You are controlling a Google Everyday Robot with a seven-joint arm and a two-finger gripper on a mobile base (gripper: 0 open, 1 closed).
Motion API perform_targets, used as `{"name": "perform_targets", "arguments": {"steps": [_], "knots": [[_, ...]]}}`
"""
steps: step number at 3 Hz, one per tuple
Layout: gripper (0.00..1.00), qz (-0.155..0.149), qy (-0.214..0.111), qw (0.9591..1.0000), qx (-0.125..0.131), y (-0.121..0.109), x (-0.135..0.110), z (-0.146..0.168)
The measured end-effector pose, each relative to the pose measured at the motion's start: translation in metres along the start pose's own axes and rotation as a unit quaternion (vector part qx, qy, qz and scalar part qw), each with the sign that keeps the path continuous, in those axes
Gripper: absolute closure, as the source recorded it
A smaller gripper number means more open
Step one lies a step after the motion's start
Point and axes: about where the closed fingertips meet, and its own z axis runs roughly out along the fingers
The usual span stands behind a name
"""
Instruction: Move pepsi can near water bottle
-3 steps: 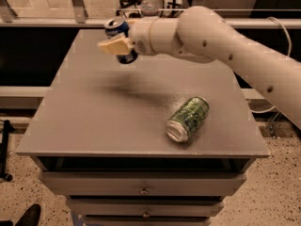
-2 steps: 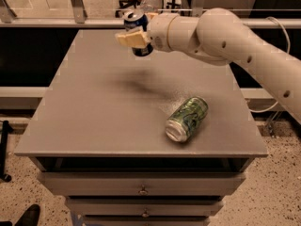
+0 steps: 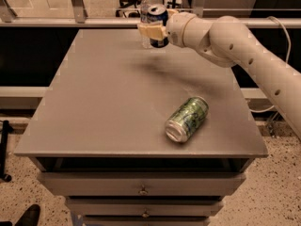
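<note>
Pepsi can pinched in our gripper at the far edge of the table.
We grip the can upright, our fingers clamped on its sides, just in front of the water bottle standing at that edge; a green can lies on its side toward the near right corner.

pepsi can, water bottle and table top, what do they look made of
Pepsi can: likely thin metal, with glossy blue print and a silvery top; held by the gripper toward the far side. Water bottle: seemingly clear plastic, see-through with a white cap. Table: smooth matte grey surface, perhaps laminate or painted metal; cannot tell.
</note>
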Motion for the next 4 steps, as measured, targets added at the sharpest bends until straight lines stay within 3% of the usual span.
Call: {"name": "perform_targets", "arguments": {"steps": [3, 4], "knots": [[1.0, 0.045, 0.014, 0.9982, 0.037, -0.056, 0.039, 0.02], [0.75, 0.077, 0.015, 0.9964, 0.033, -0.063, 0.057, 0.021]]}}
